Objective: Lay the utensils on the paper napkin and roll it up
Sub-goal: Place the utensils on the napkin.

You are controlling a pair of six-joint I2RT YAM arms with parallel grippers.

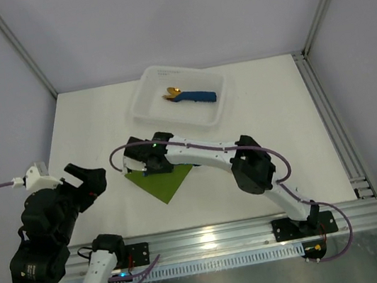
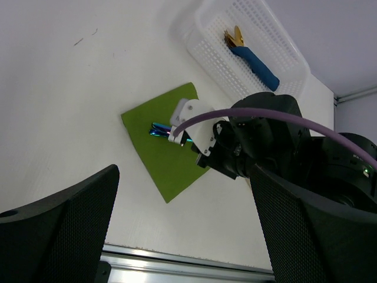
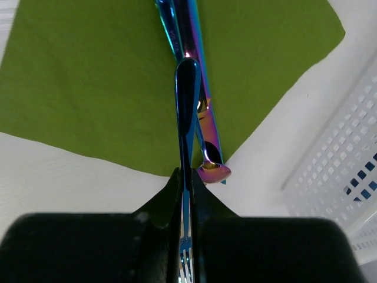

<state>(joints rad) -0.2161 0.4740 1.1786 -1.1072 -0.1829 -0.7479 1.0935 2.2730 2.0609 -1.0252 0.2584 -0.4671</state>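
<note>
Right wrist shows the right gripper (image 3: 186, 180) clamped on one iridescent fork (image 3: 188, 88) above the paper napkin (image 3: 88, 76), where other utensils (image 3: 204, 127) lie. Well apart, the left gripper (image 1: 84, 179) gapes.

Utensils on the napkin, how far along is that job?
Done: utensils lie across the flat green napkin. In hand: the right gripper is shut on a fork above them. To do: release it, then roll; the left gripper hangs open, aside.
</note>
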